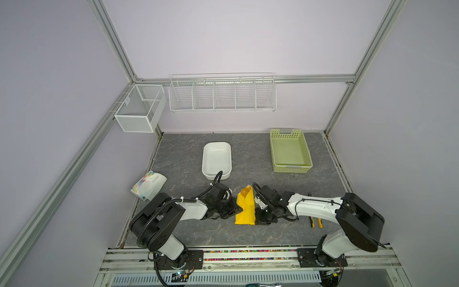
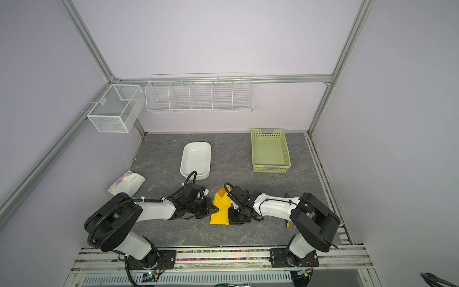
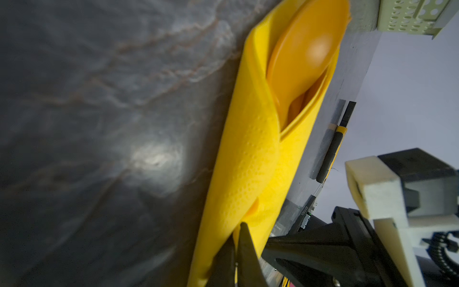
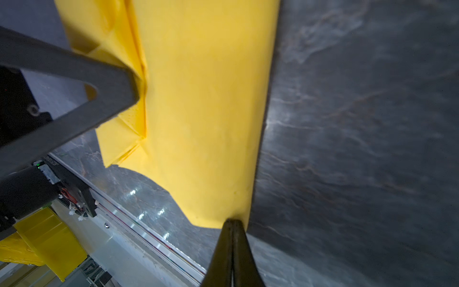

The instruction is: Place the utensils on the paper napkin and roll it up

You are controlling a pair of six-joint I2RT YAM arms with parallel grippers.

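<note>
**A:** Where is the paper napkin (image 1: 246, 211)?

**B:** It lies on the desk (image 1: 188, 231) between the two arms, toward the front edge. It is folded over into a long, loose wrap. In both top views it looks like a narrow yellow strip.

**A:** And the utensils (image 3: 305, 57)?

**B:** They are inside the wrap. Only the round bowl of the spoon (image 1: 244, 191) looks out at the far end. In the left wrist view a bit more orange shows beside it. How many pieces are inside I cannot tell, because the paper covers the rest.

**A:** What are the jaws doing?

**B:** The left gripper (image 3: 237, 238) has its jaws clenched on the left edge of the napkin, and a thin line of yellow shows between them. The right gripper (image 4: 232, 223) has its jaws pressed together at the near right corner. The paper meets their tip, but I cannot tell if it is caught between them.

**A:** Is anything hidden?

**B:** The pliers (image 1: 312, 222) lie behind the right arm, which covers a large part of them. The white tub (image 1: 216, 159), the green basket (image 1: 289, 151) and the printed packet (image 1: 149, 185) are well apart from the napkin. A cable of the left arm crosses the near rim of the tub.
</note>
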